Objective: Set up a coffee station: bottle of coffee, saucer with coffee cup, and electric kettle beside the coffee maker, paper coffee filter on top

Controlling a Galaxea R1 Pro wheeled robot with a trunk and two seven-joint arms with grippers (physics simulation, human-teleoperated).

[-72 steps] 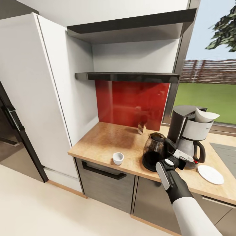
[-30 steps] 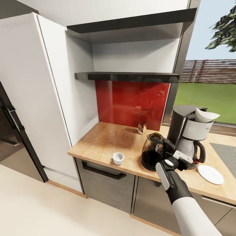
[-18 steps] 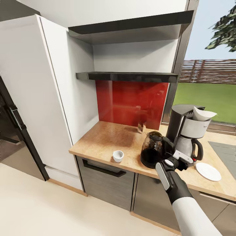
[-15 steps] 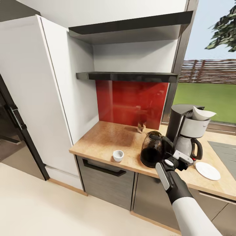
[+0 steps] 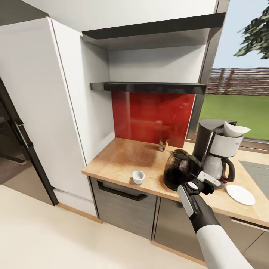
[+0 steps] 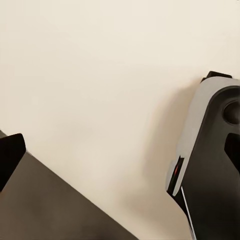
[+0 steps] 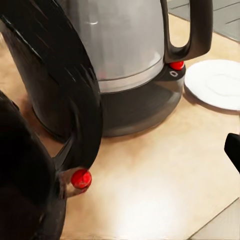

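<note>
The long beige wood-look surface (image 5: 123,158) with grey cabinet fronts carries all the items seen from the head; the squat rounded kettle of dark see-through glass (image 5: 179,170) stands near its front edge, just beside the tall black drip coffee maker with white filter housing and metal carafe (image 5: 218,151); a white paper filter cone (image 5: 234,130) sits in the top of that machine; a small flat round white saucer (image 5: 240,194) lies on the surface on the machine's other side, near its base; a small white rounded cup (image 5: 138,177) stands alone near the front edge, well apart from the saucer; a small dark bottle (image 5: 162,145) stands at the back against the red wall panel (image 5: 149,116); the thin dark grey floating shelf (image 5: 149,87) hangs above it.

The right end effector (image 5: 201,181) sits at the kettle's handle side; whether its fingers are apart or clamped I cannot tell; in its wrist view the kettle's black handle (image 7: 65,90) looms close, with the carafe (image 7: 125,45) and saucer (image 7: 216,82) beyond.

The left end effector's state cannot be told.
</note>
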